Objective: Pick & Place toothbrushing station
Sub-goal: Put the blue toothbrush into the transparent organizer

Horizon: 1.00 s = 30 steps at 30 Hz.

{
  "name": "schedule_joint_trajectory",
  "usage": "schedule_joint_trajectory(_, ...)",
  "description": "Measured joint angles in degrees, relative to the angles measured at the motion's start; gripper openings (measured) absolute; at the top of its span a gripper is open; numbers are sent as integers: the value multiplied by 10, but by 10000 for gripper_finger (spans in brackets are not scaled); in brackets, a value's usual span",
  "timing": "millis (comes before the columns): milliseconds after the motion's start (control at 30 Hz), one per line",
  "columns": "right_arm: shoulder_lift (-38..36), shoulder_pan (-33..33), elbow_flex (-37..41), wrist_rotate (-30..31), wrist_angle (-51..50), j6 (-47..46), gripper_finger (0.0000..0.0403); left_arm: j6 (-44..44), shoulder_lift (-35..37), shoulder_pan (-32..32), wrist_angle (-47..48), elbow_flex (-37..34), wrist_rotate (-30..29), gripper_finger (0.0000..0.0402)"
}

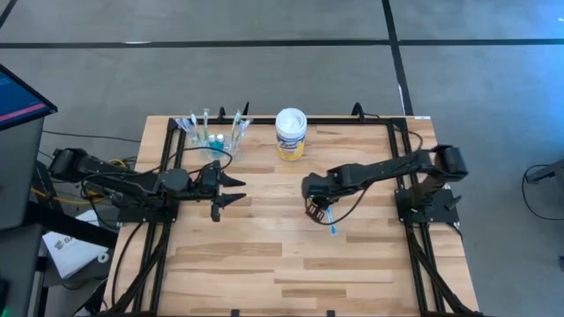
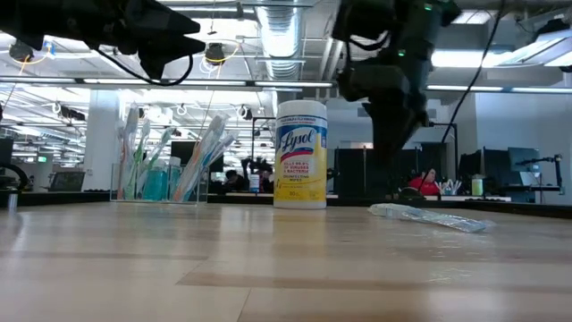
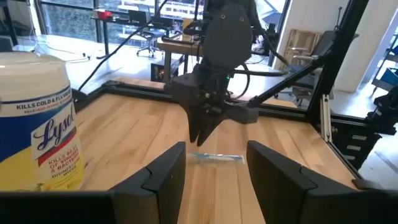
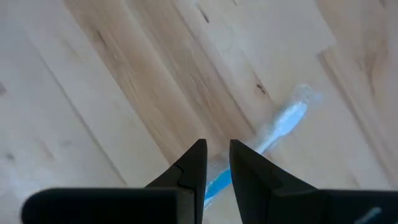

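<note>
My right claw (image 4: pixel 216 163) hangs over a slim blue toothbrush in a clear wrapper (image 4: pixel 281 126) lying flat on the pale wood-plank table (image 1: pixel 264 264); its fingers stand narrowly apart, the brush's near end hidden beneath them; whether they touch it I cannot tell; my left claw (image 3: pixel 211 168) hovers spread and empty near the clear plastic cup of toothbrushes and teal tubes (image 1: pixel 211 134); beyond lies a blurred open office; the white-lidded yellow tub (image 2: pixel 300 154) reads "Lysol".
</note>
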<state>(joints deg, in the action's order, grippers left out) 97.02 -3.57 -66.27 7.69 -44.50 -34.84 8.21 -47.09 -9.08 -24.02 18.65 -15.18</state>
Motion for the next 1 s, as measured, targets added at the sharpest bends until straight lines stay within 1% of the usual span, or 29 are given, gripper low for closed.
schedule_joint_trajectory(133,-34,7,64,-3,21,-37,60,0,0,0,-5,0,0,163)
schedule_joint_trajectory(300,-44,13,108,-3,67,-53,60,0,0,0,-7,0,0,163)
schedule_joint_trajectory(433,-36,17,114,-4,92,-37,60,0,0,0,-11,0,0,163)
schedule_joint_trajectory(733,-30,26,115,-18,100,-24,62,0,0,0,-17,0,0,163)
schedule_joint_trajectory(867,-30,28,115,-18,92,-24,74,-2,0,0,-18,0,0,163)
schedule_joint_trajectory(1000,-30,34,127,-18,94,-24,97,-2,0,0,-18,0,0,163)
